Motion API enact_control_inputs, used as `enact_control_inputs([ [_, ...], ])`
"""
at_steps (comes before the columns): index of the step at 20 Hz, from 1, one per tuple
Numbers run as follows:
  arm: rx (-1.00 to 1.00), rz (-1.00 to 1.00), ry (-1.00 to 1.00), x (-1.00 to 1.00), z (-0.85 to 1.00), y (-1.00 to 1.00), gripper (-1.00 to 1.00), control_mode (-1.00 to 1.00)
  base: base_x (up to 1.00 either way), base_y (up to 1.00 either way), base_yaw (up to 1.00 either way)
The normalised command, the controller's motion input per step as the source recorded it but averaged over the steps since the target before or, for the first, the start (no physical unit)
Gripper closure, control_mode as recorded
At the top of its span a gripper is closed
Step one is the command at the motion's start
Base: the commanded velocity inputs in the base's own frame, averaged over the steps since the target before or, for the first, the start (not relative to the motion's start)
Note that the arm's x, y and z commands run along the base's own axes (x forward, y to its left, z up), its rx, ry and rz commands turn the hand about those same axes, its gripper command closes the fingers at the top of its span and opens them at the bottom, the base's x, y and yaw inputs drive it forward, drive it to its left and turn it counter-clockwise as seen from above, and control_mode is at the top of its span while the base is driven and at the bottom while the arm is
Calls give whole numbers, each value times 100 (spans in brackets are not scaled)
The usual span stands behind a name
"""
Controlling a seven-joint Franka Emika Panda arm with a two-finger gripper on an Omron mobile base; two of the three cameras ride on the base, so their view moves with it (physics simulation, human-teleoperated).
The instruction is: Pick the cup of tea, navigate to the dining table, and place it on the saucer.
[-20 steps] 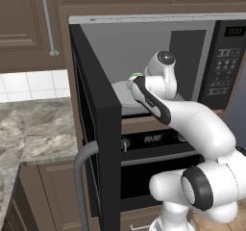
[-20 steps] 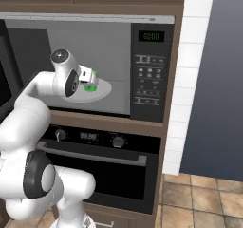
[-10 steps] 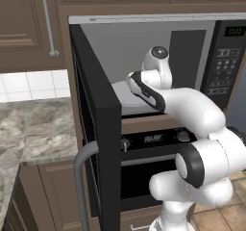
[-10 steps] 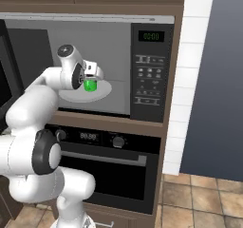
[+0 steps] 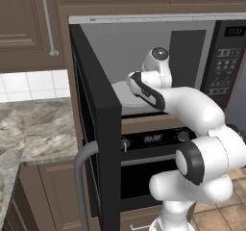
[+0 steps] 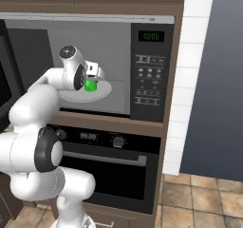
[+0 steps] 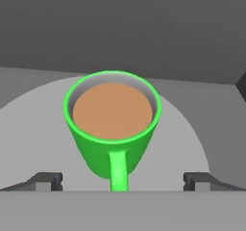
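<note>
I've got my two-finger gripper (image 7: 123, 181) spread wide just short of the bright green mug of tea (image 7: 112, 129), which sits ungrasped on the round grey turntable plate (image 7: 187, 143) inside the microwave, so grasping, driving and placing all remain.

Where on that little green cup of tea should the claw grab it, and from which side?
Probably across the cup's round body, below the rim, coming in level from the microwave's open front. The cup stands upright and full on the turntable plate, its handle facing the open gripper, so the fingers could straddle the handle.
</note>
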Motion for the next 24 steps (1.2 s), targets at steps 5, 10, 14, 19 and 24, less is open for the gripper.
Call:
enact_control_inputs([
  [5, 3, 0, 0, -24, 0, 0, -100, -100, 0, 0, 0],
  [10, 0, 0, 0, 13, -6, 0, -100, -100, 0, 0, 0],
  [14, 0, 0, 0, 28, -17, 0, -100, -100, 0, 0, 0],
  [19, 0, 0, 0, 17, -20, 0, -100, -100, 0, 0, 0],
  [24, 0, 0, 0, 4, -9, 0, -100, -100, 0, 0, 0],
])
